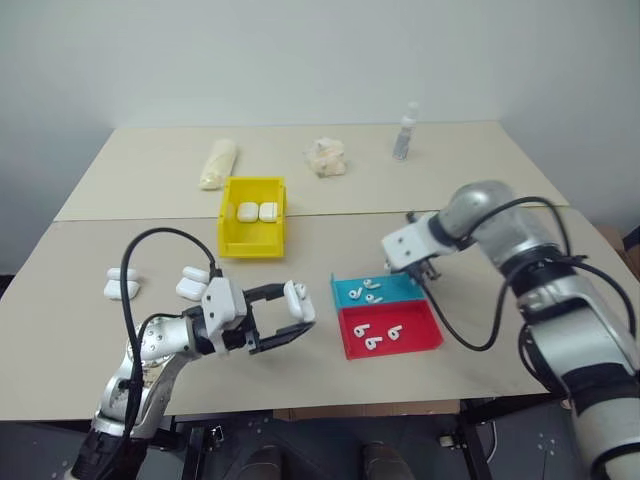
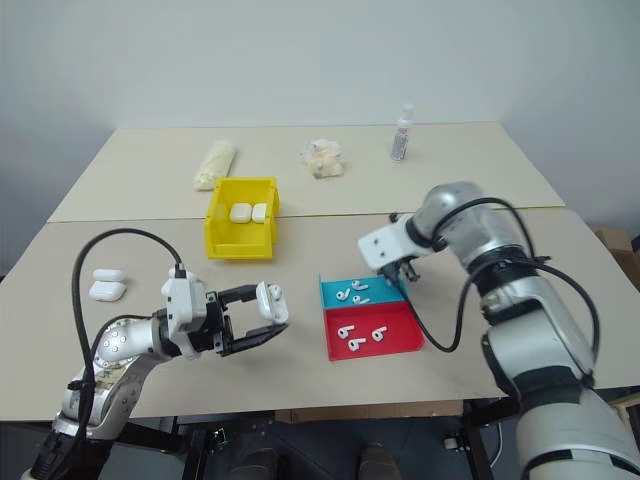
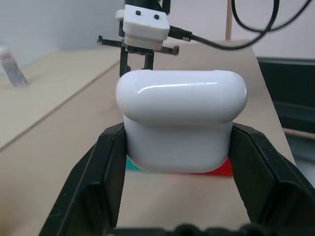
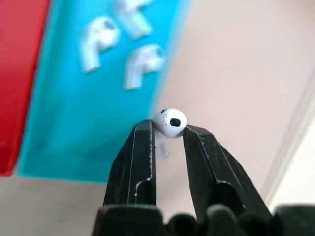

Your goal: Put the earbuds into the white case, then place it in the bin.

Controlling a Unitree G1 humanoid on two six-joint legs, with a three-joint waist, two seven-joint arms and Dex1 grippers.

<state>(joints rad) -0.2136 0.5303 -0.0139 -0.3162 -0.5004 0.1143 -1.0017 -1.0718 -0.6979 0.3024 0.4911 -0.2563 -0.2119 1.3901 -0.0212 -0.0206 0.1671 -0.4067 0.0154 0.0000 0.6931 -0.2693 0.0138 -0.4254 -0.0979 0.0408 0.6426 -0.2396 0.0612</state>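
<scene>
My left gripper is shut on a glossy white case, held above the table's near left part; in the left wrist view the case sits between both black fingers. My right gripper is shut on one small white earbud, held in the air just past the teal tray. That tray holds a few more earbuds, and the red tray beside it holds three. The yellow bin stands further back with two cases inside.
More white cases lie on the table at the left and just behind my left gripper. On the far table stand a small spray bottle, a crumpled plastic bag and a pale wrapped bundle.
</scene>
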